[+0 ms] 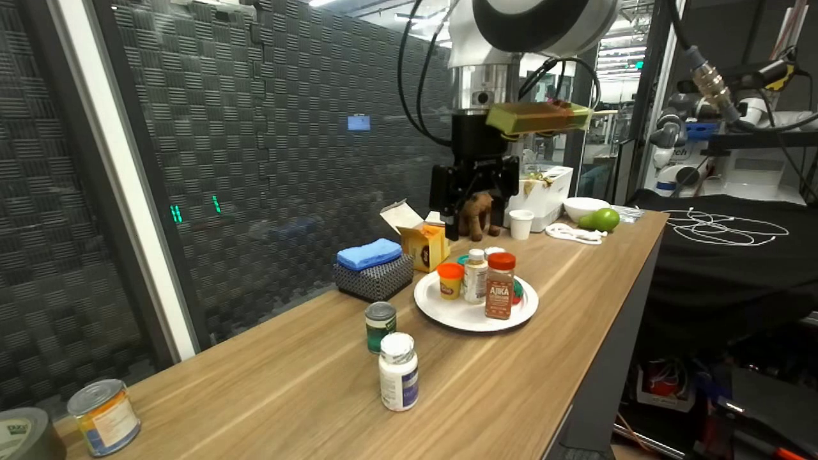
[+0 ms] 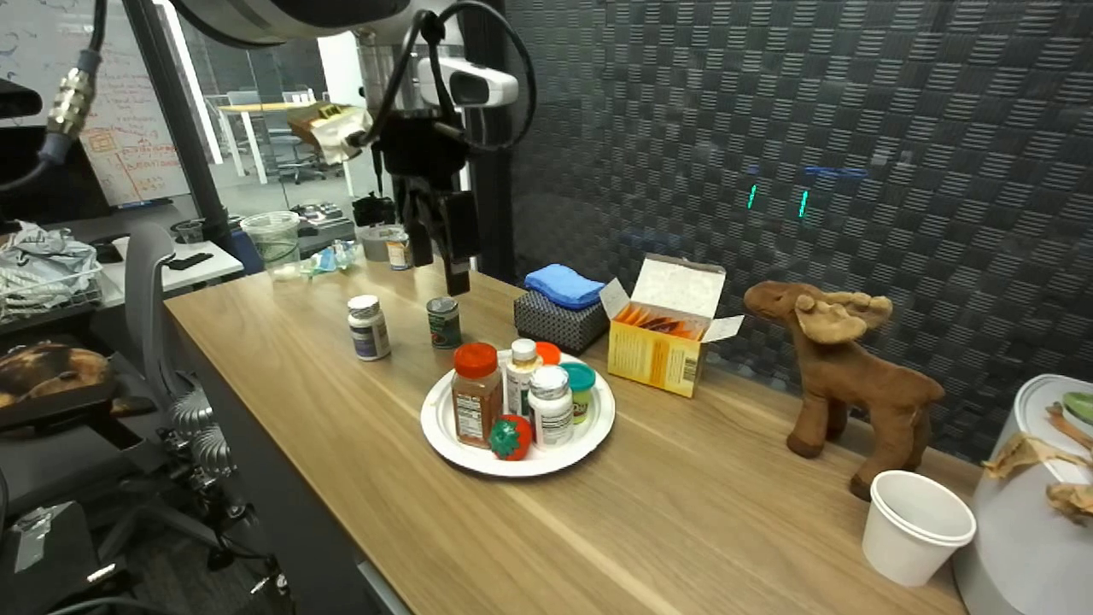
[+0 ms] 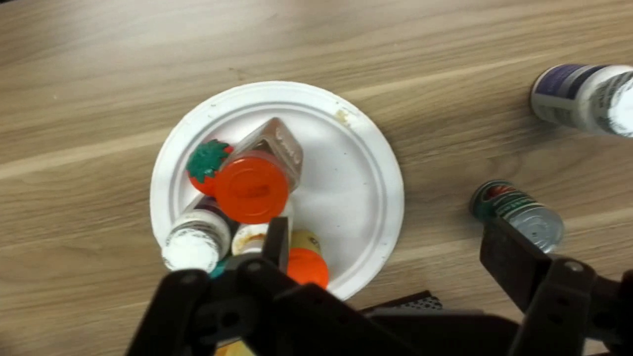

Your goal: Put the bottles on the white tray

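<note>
In an exterior view, the red-capped bottle [image 1: 500, 295], slim bottle [image 1: 475, 284] and orange-capped jar [image 1: 450, 291] stand on the tray [image 1: 441, 314]; the purple-labelled bottle [image 1: 398, 375] stands off it, near the green can [image 1: 381, 328]. In an exterior view, a white bottle [image 2: 551, 412] and teal-lidded jar [image 2: 581, 395] share the tray. Wrist view: gripper [image 3: 385, 232] spread, holding nothing; one bottle apparently remains.
</note>
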Controlling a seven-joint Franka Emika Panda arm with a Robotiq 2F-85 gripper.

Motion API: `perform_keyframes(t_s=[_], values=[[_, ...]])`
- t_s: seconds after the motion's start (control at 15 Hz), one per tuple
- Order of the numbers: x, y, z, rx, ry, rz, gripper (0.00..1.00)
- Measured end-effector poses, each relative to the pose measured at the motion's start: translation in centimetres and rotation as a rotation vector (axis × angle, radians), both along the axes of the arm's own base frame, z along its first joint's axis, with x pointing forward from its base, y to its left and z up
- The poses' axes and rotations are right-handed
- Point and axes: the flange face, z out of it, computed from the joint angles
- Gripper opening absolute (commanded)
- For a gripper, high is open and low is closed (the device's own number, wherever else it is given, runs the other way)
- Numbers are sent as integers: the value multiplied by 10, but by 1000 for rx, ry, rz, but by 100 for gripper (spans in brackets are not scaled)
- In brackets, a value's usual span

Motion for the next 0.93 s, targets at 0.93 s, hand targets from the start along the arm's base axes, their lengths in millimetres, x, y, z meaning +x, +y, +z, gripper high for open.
perform_keyframes(t_s=[0.93], values=[[-19, 146, -2, 33, -5, 297, 100]])
